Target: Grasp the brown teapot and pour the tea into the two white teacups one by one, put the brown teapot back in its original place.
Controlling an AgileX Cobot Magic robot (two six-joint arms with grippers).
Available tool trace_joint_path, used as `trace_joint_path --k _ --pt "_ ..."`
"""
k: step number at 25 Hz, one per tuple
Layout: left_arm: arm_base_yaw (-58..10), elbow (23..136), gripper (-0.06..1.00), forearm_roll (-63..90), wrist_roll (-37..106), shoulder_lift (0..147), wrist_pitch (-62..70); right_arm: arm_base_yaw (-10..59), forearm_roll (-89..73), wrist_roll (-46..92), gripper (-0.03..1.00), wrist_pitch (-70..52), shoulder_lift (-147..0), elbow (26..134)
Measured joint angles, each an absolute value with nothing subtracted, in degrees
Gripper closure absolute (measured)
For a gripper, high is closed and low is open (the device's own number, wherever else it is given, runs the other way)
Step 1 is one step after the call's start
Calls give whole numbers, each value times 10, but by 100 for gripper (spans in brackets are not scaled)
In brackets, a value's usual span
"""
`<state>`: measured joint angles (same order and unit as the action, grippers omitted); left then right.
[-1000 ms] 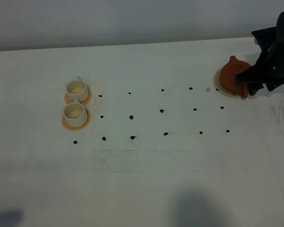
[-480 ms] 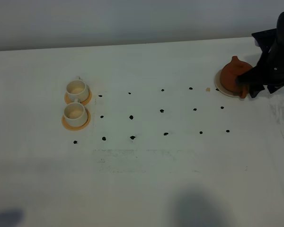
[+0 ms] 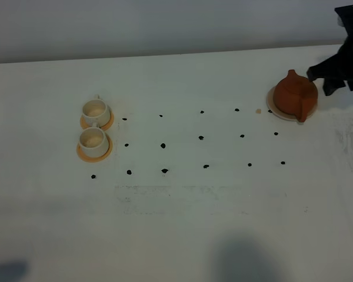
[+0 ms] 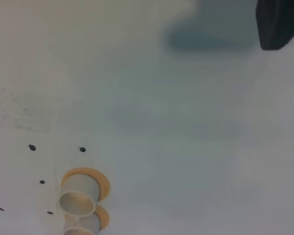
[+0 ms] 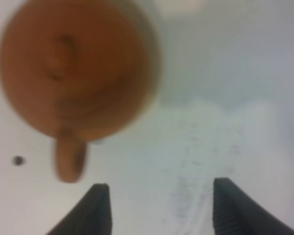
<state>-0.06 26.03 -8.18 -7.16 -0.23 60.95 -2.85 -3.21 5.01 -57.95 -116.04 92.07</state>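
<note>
The brown teapot (image 3: pixel 294 96) stands upright on its pale tan coaster (image 3: pixel 272 106) at the far right. My right gripper (image 3: pixel 323 81) is open and empty, just right of and behind the teapot, apart from it. In the right wrist view the teapot (image 5: pixel 76 68) is blurred, its handle (image 5: pixel 69 157) pointing towards the open gripper (image 5: pixel 161 187). The two white teacups (image 3: pixel 96 110) (image 3: pixel 95 138) sit on orange-tan saucers at the left, pale tan inside; they also show in the left wrist view (image 4: pixel 80 197). Only a dark corner of the left gripper (image 4: pixel 279 22) shows.
Rows of small black dots (image 3: pixel 163 145) mark the white table (image 3: pixel 182 229) between cups and teapot. A small tan speck (image 3: pixel 258 110) lies left of the coaster. The table's back edge (image 3: pixel 165 56) meets a grey wall. Smudged patches (image 3: pixel 165 194) lie near the middle.
My right gripper has let go of the teapot and drawn back up and to the right. The teapot now rests upright on the coaster. The cups have not moved.
</note>
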Motion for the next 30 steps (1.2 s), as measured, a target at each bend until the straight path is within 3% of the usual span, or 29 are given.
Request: trace_joint_path --k 7,30 --pt "-1 260 62 -82 -72 -2 609 11 -58 53 52 -569 -1160 921" --pt "-1 260 62 -82 -72 -2 609 15 -54 50 52 -566 -1196 921"
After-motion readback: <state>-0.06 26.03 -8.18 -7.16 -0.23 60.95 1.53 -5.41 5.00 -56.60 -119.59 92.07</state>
